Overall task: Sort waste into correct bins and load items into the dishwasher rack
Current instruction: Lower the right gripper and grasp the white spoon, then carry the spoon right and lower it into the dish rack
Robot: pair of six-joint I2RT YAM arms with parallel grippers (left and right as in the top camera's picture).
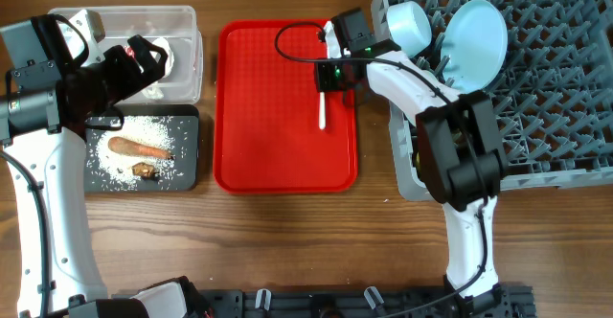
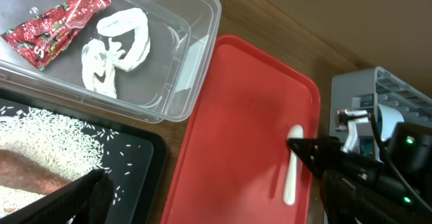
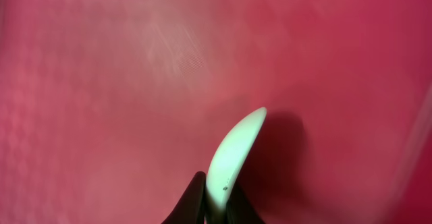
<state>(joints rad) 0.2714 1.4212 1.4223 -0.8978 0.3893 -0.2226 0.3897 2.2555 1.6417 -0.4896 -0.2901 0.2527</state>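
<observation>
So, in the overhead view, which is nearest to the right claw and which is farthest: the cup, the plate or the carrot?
1. Cup: close beside the right claw, in the rack corner.
2. Plate: deeper in the rack, behind the cup.
3. Carrot: farthest, on the black tray across the red tray.

The overhead view is bright and even, lit from above, sharp across the whole bench (image 1: 287, 251), with short soft shadows beside the arms and a faint sheen on the red tray (image 1: 278, 136). The left wrist view is crisp at mid-distance, white glare lines the clear bin (image 2: 199, 28) rim, and the dark shape at the near left corner is blurred. The right wrist view is soft and streaky; the spoon (image 3: 233, 156) throws a dark shadow to its right, and the jaws at the near edge are out of focus.
</observation>
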